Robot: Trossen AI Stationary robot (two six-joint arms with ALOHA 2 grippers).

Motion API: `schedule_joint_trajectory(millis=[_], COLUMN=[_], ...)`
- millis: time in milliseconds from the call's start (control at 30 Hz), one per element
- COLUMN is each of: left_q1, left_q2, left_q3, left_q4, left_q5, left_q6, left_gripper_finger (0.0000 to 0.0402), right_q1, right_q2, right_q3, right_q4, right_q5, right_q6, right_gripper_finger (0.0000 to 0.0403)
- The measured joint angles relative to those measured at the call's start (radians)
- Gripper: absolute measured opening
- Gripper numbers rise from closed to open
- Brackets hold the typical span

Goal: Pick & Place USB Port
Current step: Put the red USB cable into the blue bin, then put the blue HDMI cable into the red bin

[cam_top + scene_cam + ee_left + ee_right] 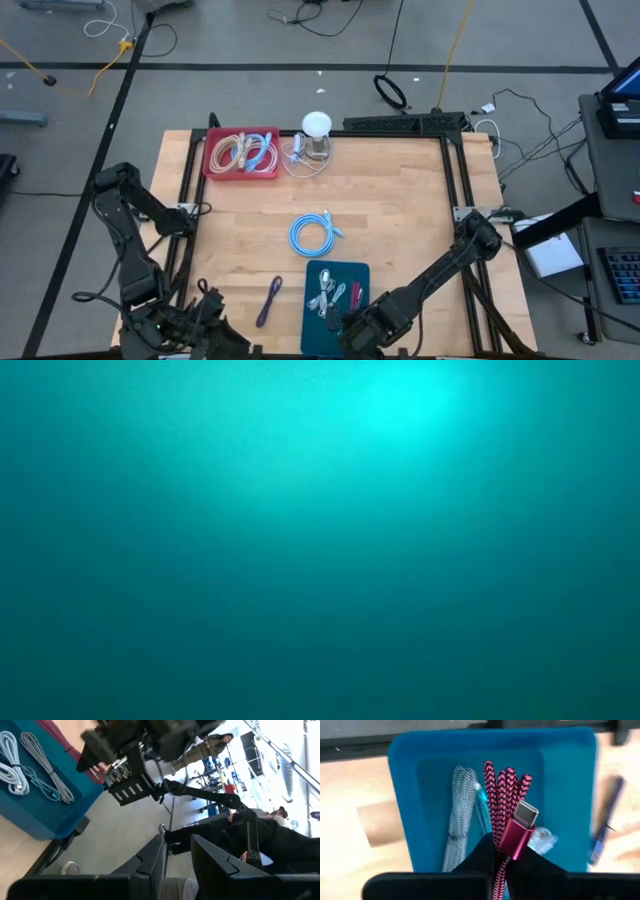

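A teal tray (pixel 358 272) sits at the table's near edge, also seen in the right wrist view (pixel 565 780). In it lie a white-grey braided cable (pixel 457 815) and a white one. A pink-and-black braided USB cable (pixel 506 785) with a silver plug (pixel 526 813) is in my right gripper (pixel 501 857), which is shut on it over the tray's near end (pixel 345 322). My left gripper (pixel 178 851) waits at the near left corner (pixel 205 312), open by a narrow gap and pointing off the table. The low view shows only a teal glow. My right gripper pinches the pink-and-black cable between its two fingers (pixel 479 854), right behind the pink plug housing (pixel 516 836). The plug sticks out past the fingertips and the folded loops (pixel 507 777) fan out beyond it over the tray. Whether the loops rest on the tray, I cannot tell.
A blue coiled cable (pixel 313 236) lies mid-table and a purple cable (pixel 270 298) left of the tray. At the far edge stand a red tray (pixel 214 166) of cables and a white-topped object (pixel 316 126). People (pixel 210 742) show beyond the table in the left wrist view.
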Motion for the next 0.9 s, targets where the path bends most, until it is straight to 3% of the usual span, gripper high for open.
schedule_joint_trajectory(millis=[267,700,800,900], left_q1=[-0.005,-0.011,-0.011,-0.011], left_q2=[0.000,0.000,0.000,0.000], left_q3=[0.000,0.000,0.000,0.000], left_q4=[0.001,0.001,0.001,-0.001], left_q5=[-0.009,-0.010,-0.012,-0.038], left_q6=[0.010,0.004,0.004,0.004], left_gripper_finger=[0.0102,0.0102,0.0102,0.0102], right_q1=[-0.004,-0.014,-0.012,-0.010], right_q2=[0.032,0.034,0.027,-0.012], right_q3=[-0.002,-0.002,-0.002,-0.003], right_q4=[-0.031,0.038,0.040,0.110], right_q5=[-0.030,0.006,0.078,0.223], right_q6=[0.032,0.116,0.116,0.128], right_gripper_finger=[0.0011,0.0097,0.0105,0.0110])
